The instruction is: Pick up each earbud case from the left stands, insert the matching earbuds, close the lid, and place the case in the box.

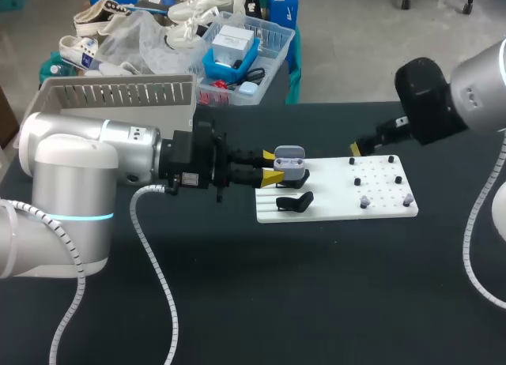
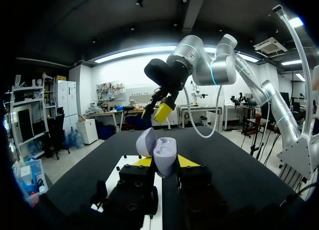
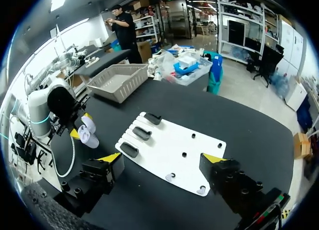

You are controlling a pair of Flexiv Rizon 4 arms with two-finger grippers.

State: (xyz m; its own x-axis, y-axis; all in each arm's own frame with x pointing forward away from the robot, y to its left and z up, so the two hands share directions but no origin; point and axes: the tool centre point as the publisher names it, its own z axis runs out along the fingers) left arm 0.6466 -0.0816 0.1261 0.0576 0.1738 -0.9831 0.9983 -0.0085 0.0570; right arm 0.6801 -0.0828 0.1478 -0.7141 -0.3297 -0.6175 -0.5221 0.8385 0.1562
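1. The left gripper (image 1: 273, 167) is closed on the case (image 1: 289, 156), one yellow fingertip pressed to each side of it.
2. The case is pale grey and sits upright. Its lid is open and tipped back.
3. In the left wrist view the case (image 2: 165, 158) sits right between the fingertips (image 2: 144, 162), with the lid on the left side.
4. The case hangs at the stand end of the white board (image 1: 332, 205). The pictures do not show whether it is over the board or just off its edge.
5. The right wrist view shows three black stands (image 3: 141, 133) in a row on the board, all empty.
6. Two pale earbuds (image 1: 364, 201) sit on the other end of the board, near its front edge.
7. The right gripper (image 3: 163, 160) is above the far end of the board. Its fingers are spread wide and hold nothing.
8. In the head view only one yellow tip of the right gripper (image 1: 355, 148) shows, at the board's rear edge.
9. A grey slatted basket (image 1: 118, 92) stands at the back left of the black desk (image 1: 316, 286), well apart from the board.
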